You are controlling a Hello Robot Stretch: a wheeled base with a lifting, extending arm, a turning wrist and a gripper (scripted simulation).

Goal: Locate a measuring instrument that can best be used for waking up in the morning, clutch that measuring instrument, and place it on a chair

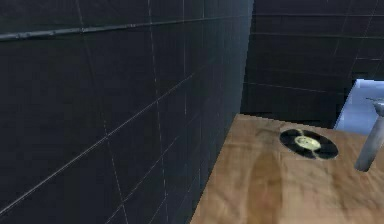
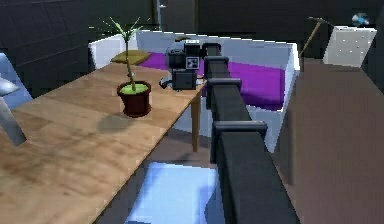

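Observation:
The arm (image 2: 238, 150) rises as a dark bar from the bottom of the arm side view towards the wooden table's (image 2: 70, 150) far corner. At its end are white marked squares, and left of them the gripper (image 2: 162, 84), beside a potted plant (image 2: 133, 95) on the table. The tabletop and a bed lie behind the gripper's far end, so I cannot tell whether it holds anything. In the forward view, a dark round disc with a yellow-green centre (image 1: 308, 143) lies on the wooden tabletop (image 1: 260, 185).
A dark tiled wall (image 1: 100, 110) takes up the forward view's left. A grey metal object (image 1: 372, 140) leans at its right edge. Beyond the table stands a white-framed bed with a purple cover (image 2: 258, 82). A light blue chair seat (image 2: 178, 195) is near the bottom, and another light blue chair at the left edge.

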